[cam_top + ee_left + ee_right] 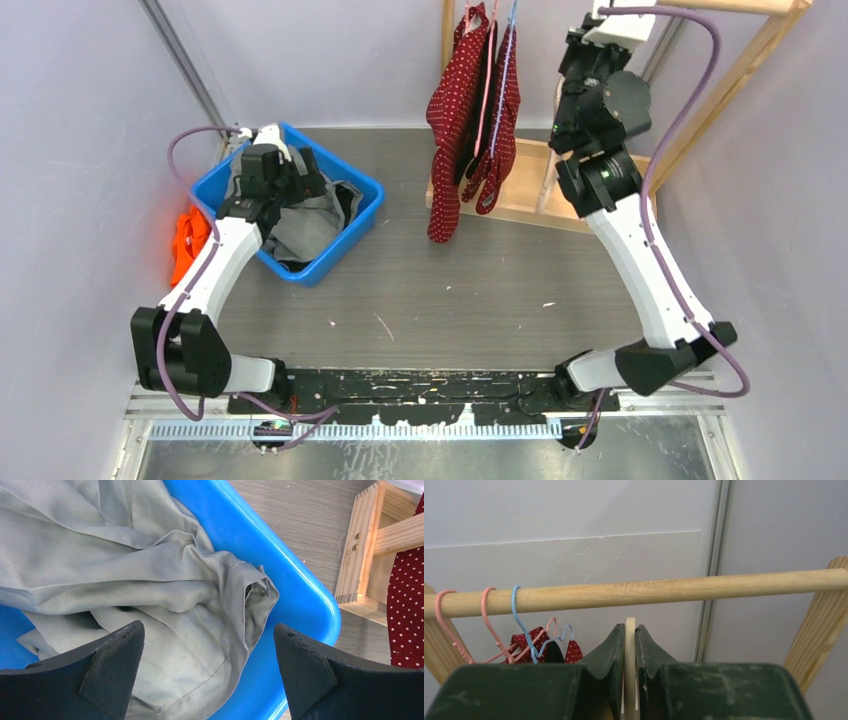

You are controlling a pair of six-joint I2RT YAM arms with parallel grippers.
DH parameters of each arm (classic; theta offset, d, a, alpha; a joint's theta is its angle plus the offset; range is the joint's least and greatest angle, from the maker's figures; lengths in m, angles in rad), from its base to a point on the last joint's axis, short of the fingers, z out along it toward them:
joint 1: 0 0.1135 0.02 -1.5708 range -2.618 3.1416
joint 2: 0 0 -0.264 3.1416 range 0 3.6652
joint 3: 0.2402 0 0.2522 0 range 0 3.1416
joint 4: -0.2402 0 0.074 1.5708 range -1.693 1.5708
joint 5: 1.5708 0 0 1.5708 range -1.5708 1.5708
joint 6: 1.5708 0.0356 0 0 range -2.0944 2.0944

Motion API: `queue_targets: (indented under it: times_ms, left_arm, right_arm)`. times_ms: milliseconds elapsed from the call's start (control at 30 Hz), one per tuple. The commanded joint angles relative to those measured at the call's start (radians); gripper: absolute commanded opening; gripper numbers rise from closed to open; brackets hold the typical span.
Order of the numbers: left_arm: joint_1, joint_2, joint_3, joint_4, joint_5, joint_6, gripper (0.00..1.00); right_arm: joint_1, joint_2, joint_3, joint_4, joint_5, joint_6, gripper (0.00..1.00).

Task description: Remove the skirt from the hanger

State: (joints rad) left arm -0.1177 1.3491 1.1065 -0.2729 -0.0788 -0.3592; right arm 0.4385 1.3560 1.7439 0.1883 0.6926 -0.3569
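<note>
Hanging on the rail: red polka-dot skirt (pixel 470 120), draped from pink hangers (pixel 491 625) and a blue hanger (pixel 519 615) towards the left end of the wooden rail (pixel 674 591), at the far side of the bench (pixel 450 290).
Right pincer (pixel 630 630): up high just below the rail, right of the hangers, fingers clamped on a thin pale strip (pixel 629 680); what that strip belongs to, I cannot tell.
Left pincer (pixel 207 635): fingers wide apart, nothing between them, poised over the blue bin (pixel 300 595) at far left.
Blue bin: crumpled grey-green garment (pixel 125 565) inside, stitched seams showing.
Beside the bin: orange cloth (pixel 187 240) on its left.
</note>
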Motion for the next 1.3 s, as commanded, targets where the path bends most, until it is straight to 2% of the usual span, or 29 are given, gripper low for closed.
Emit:
queue_targets:
  times_ms: [0,567,700,1067,1267]
  left_arm:
    - [-0.002,-0.03,-0.004,0.052,-0.018,0.017,0.99]
    - [-0.011,-0.042,-0.029,0.079,-0.019,0.024,0.99]
    - [-0.013,-0.041,-0.034,0.078,-0.031,0.036,0.99]
    - [-0.013,0.003,-0.056,0.09,-0.051,0.047,0.99]
    - [-0.014,0.02,-0.054,0.094,-0.051,0.05,1.0]
  right_arm:
    - [-0.036,0.041,0.136,0.108,-0.036,-0.03,0.01]
    - [-0.291,0.31,0.47,-0.056,-0.199,0.134,0.01]
    - [-0.339,0.382,0.537,-0.038,-0.229,0.134,0.01]
    - [-0.423,0.484,0.55,0.019,-0.255,0.176,0.01]
    - [-0.425,0.456,0.406,0.07,-0.241,0.179,0.01]
